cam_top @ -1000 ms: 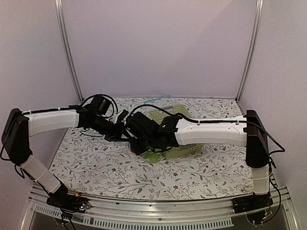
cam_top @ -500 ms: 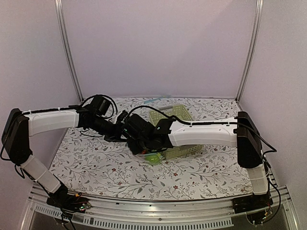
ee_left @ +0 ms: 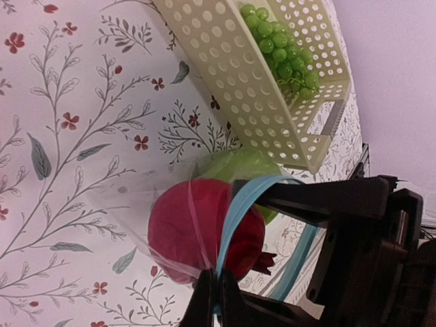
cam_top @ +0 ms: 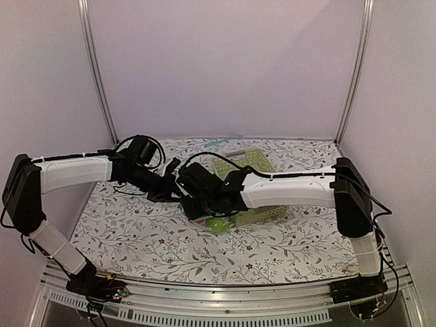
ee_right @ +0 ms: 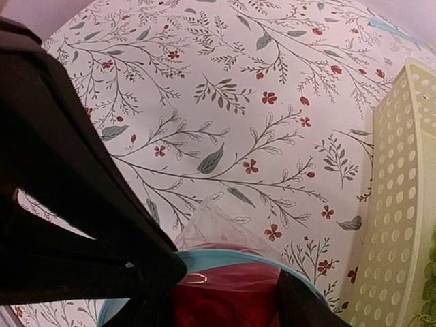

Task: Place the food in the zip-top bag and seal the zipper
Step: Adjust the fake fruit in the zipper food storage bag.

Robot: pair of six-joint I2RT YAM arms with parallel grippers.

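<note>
The clear zip-top bag (ee_left: 133, 204) lies on the floral table and holds the green apple (ee_left: 235, 167), which also shows in the top view (cam_top: 218, 223). My left gripper (ee_left: 218, 289) is shut on the light blue zipper (ee_left: 245, 204) at the bag's mouth and holds it up. My right gripper (ee_right: 228, 286) reaches into the open mouth with the red pomegranate (ee_right: 225, 303) between its fingers (ee_right: 300, 306); the blue strip (ee_right: 231, 257) arches over it. The red pomegranate (ee_left: 197, 231) sits inside the bag, in front of the green apple. In the top view both grippers (cam_top: 174, 189) (cam_top: 201, 208) meet mid-table.
A pale green perforated basket (ee_left: 238, 82) with a bunch of green grapes (ee_left: 279, 48) stands just right of the bag, under my right arm (cam_top: 293, 194). It also shows at the right edge of the right wrist view (ee_right: 402, 204).
My right gripper has moved a little left and down with the red pomegranate, deeper into the bag's mouth. The left arm has barely moved.
</note>
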